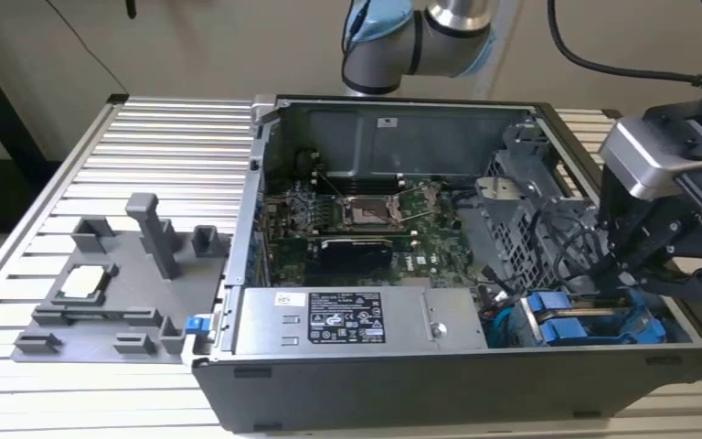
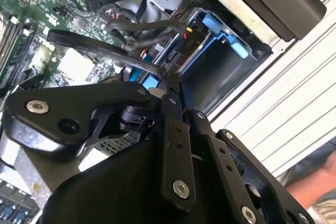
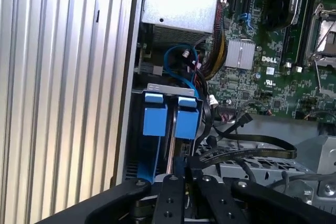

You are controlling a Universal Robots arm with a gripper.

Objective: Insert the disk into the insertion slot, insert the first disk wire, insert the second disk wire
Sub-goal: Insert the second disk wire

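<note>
Second wrist view showed the jaws of the gripper [image 2: 170,80] closed together on a flat black cable [image 2: 105,48], just beside the blue carriers. Both carriers, one holding the disk [image 3: 155,119], sat side by side in the insertion slot [image 1: 583,325] at the corner of the open computer case [image 1: 449,375], on the ribbed worktop [image 1: 168,137].

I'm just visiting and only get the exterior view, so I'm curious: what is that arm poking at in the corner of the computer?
Observer: In the first wrist view, the gripper sits just short of two blue carriers that stand side by side.
Operator: Is anything right at its tip?
Observer: In the second wrist view, a flat black cable runs right up to the gripper's tip.
</note>
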